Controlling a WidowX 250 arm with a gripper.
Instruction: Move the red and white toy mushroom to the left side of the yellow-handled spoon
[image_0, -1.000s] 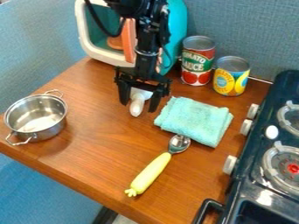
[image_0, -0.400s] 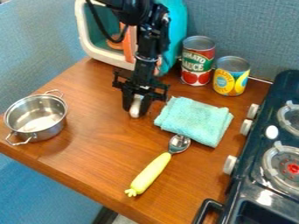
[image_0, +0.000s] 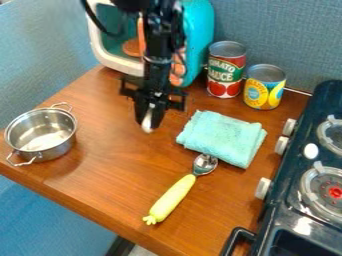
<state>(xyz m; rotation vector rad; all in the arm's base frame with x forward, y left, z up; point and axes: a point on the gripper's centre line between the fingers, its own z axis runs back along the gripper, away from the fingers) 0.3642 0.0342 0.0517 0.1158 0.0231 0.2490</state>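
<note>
The hand, in the upper middle of the frame, appears closed on the white thing, whose rounded lower end pokes out between the fingers; grasping it looks done. Whether it is clear of the bench or still touches it, I cannot tell. Letting go remains, and the thing is not set in or beside anything: the pot stands well apart at the left, and the cloth lies nearer, to the right. The spoon lies untouched in the lower middle, its metal end near the cloth, and both cans stand upright, upper right.
</note>
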